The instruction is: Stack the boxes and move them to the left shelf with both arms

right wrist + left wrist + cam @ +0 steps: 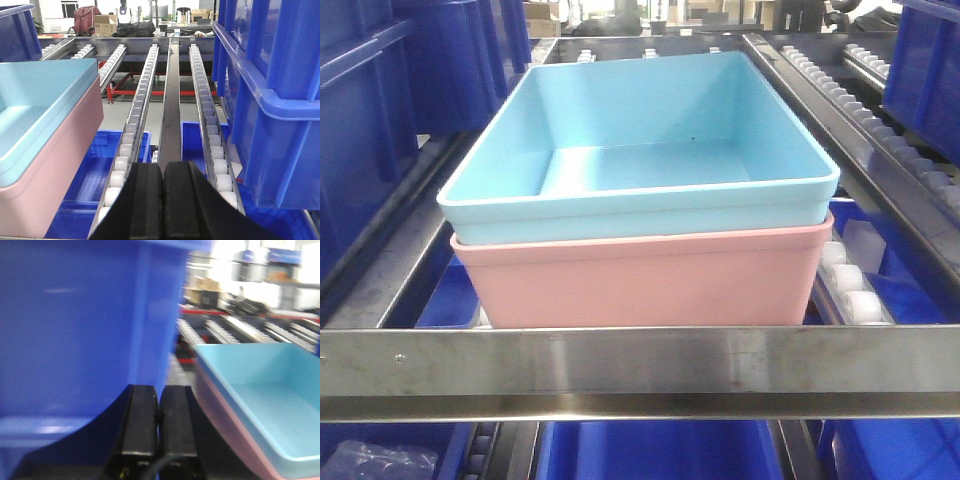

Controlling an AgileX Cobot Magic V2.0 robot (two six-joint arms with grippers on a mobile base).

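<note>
Nesting in pink box (640, 280), blue box (640, 140) runs lengthwise up shelf (640, 365).

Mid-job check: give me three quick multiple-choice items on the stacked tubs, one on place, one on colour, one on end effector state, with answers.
1. Where do the tubs sit?
A. On the floor
B. On the roller rack behind the steel crossbar
C. Inside a dark blue crate

2. Which tub is on top?
A. The pink tub
B. The light blue tub
C. A green tub

3. How do the two end effectors stand?
A. Both shut, holding nothing
B. Both wide open
C. Each clamped on a tub rim

Answers:
1 B: the front view shows the stack just beyond the crossbar, between the roller rails.
2 B: the light blue tub is nested in the pink tub.
3 A: the left end effector and the right end effector show fingers pressed together, clear of the tubs.
</note>
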